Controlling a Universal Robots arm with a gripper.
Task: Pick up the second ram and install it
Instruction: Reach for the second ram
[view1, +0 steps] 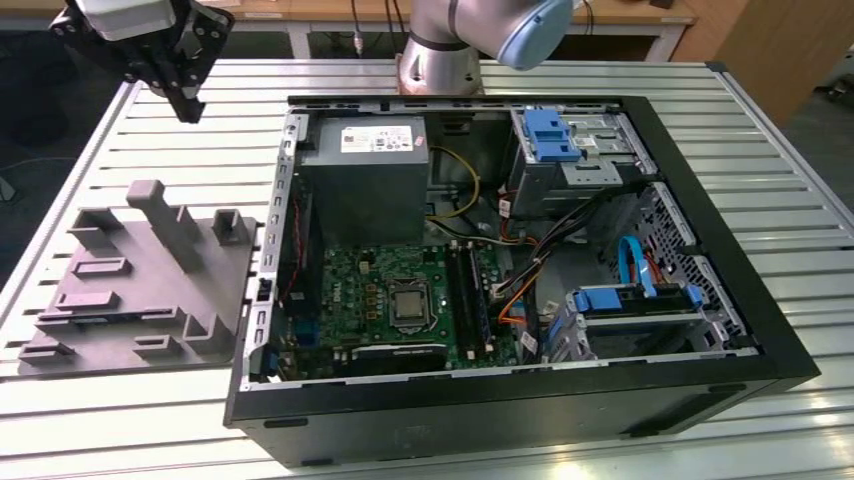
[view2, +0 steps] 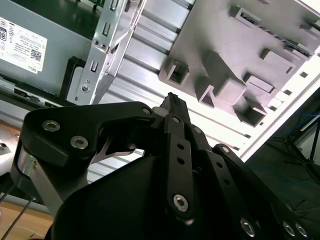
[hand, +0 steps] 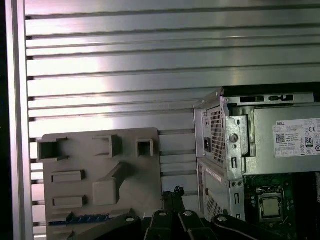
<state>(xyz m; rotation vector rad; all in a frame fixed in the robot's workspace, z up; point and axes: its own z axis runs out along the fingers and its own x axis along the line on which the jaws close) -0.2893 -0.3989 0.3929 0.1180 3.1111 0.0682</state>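
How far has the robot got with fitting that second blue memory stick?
Nothing of it looks done yet. The second ram lies in its groove on the grey holder, outside the open computer case. The pincer hangs shut and empty above the table, near the holder. Both the pick-up and the fitting are left.
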